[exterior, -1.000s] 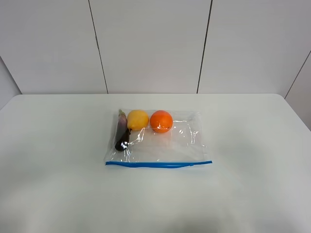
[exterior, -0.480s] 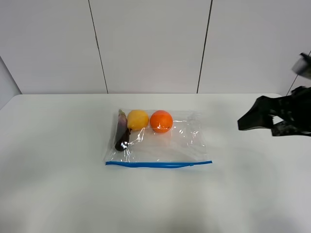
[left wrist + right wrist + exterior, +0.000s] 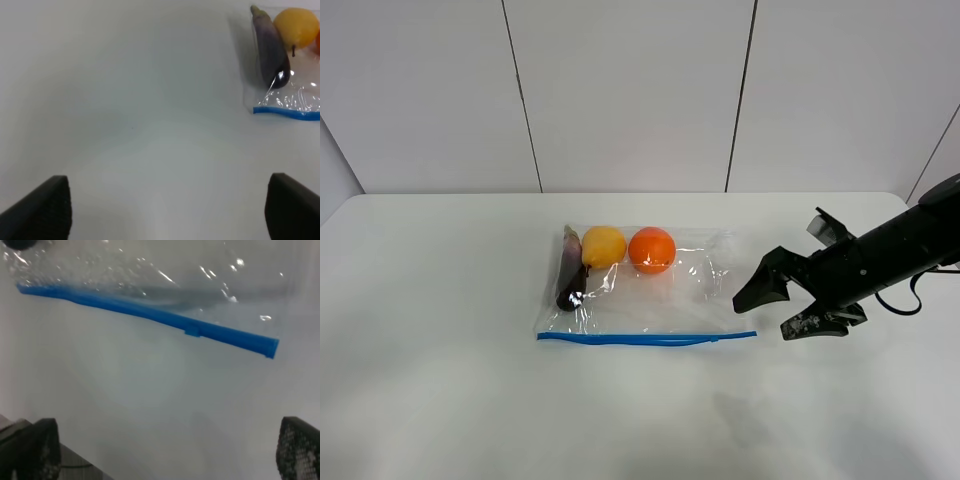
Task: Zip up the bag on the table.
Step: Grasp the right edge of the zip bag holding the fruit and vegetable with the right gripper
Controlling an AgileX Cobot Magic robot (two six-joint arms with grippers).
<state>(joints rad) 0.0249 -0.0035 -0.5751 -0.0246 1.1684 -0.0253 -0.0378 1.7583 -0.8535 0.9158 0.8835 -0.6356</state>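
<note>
While the clear crinkly plastic zip bag (image 3: 660, 295) lies flat near the middle of the large white matte table (image 3: 440, 380), blue zipper strip (image 3: 646, 339) along its near edge, the black right gripper (image 3: 763, 316) is held just beside that strip's right end, jaws spread; the left gripper (image 3: 172, 210) is likewise seen spread wide.

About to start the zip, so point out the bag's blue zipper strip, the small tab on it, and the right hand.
blue zipper strip (image 3: 150, 314): right wrist view, middle of its length.
small tab (image 3: 192, 332): right wrist view, the bump itself.
right hand (image 3: 760, 318): exterior high view, midway between fingertips.
</note>
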